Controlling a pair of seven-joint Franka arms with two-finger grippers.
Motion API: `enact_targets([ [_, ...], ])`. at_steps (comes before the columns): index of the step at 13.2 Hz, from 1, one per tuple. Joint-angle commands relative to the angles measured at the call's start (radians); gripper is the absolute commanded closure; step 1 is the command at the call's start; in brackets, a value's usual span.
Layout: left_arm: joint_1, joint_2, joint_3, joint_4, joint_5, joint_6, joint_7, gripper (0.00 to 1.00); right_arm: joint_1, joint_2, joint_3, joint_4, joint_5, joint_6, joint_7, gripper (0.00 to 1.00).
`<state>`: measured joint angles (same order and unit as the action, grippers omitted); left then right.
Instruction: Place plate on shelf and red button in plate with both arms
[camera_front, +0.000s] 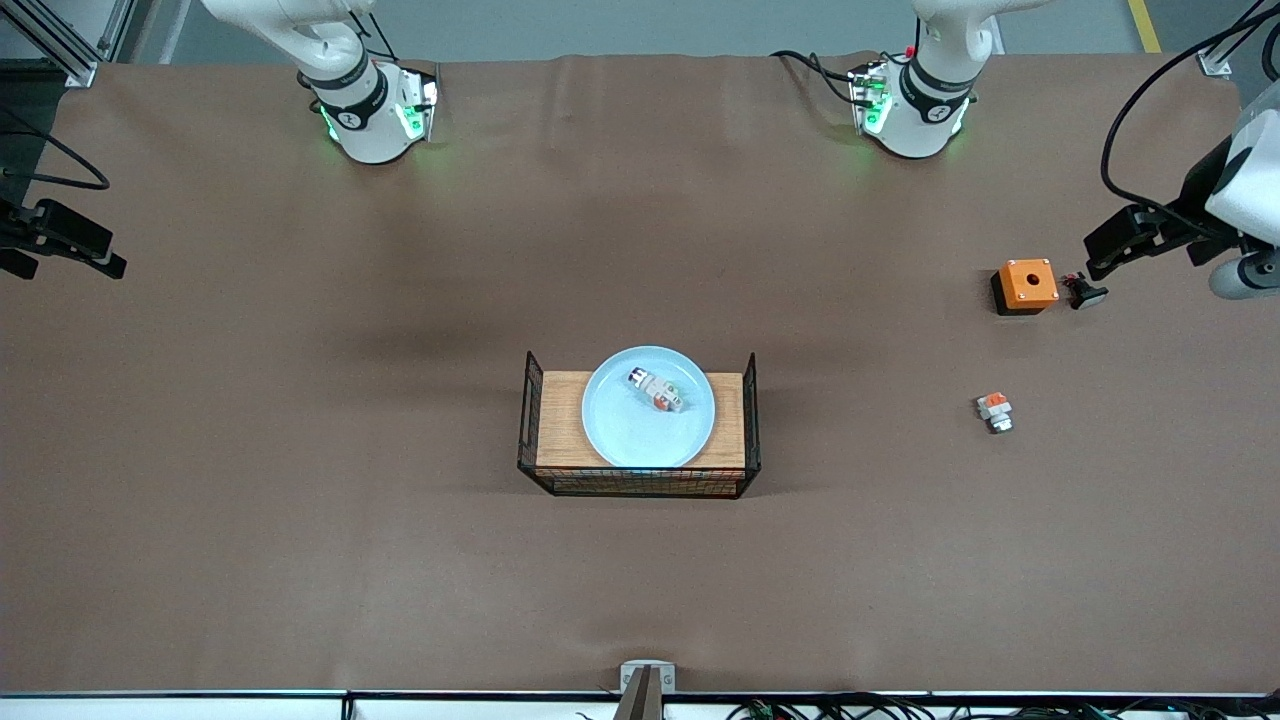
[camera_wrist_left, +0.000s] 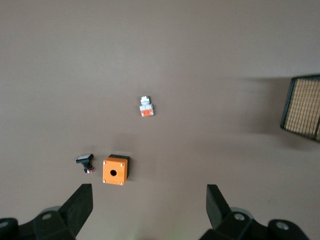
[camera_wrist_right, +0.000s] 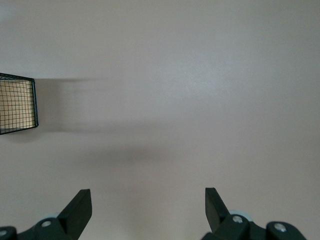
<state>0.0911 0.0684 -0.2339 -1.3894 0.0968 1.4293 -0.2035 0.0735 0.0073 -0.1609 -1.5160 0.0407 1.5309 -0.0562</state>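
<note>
Looks essentially finished: pale blue plate (camera_front: 648, 408) seated on the wooden board (camera_front: 560, 420) inside the wire rack (camera_front: 528, 420), red button (camera_front: 657, 390) lying in the plate toward its 12 o'clock rim. Probably nothing left but waiting.

Right gripper (camera_front: 60, 240) parked high at the table's 9 o'clock edge, fingers (camera_wrist_right: 76, 210) spread, empty. Left gripper (camera_front: 1125, 240) likewise spread and empty, at 3 o'clock over the orange box (camera_front: 1025, 286).

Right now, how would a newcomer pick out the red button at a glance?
Find the wooden board in the wire rack mid-table, with the pale blue plate on it. The red button lies in that plate: elongated, white, orange-red middle, black end, unlike the shorter white-and-orange piece lying on the bare table.
</note>
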Motion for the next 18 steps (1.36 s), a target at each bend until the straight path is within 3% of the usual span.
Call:
enact_targets([
  [1, -0.044, -0.093, 0.086, -0.108, -0.049, 0.007, 0.084, 0.0, -0.024, 0.005, 0.015, 0.017, -0.019, -0.003, -0.014, 0.0],
  [7, -0.057, -0.137, 0.108, -0.143, -0.08, 0.002, 0.096, 0.0, -0.04, 0.005, 0.015, 0.02, -0.019, -0.002, -0.017, 0.0],
  [18, -0.064, -0.108, 0.099, -0.106, -0.078, -0.007, 0.098, 0.0, -0.029, 0.005, 0.02, 0.045, -0.016, 0.0, -0.053, 0.0],
])
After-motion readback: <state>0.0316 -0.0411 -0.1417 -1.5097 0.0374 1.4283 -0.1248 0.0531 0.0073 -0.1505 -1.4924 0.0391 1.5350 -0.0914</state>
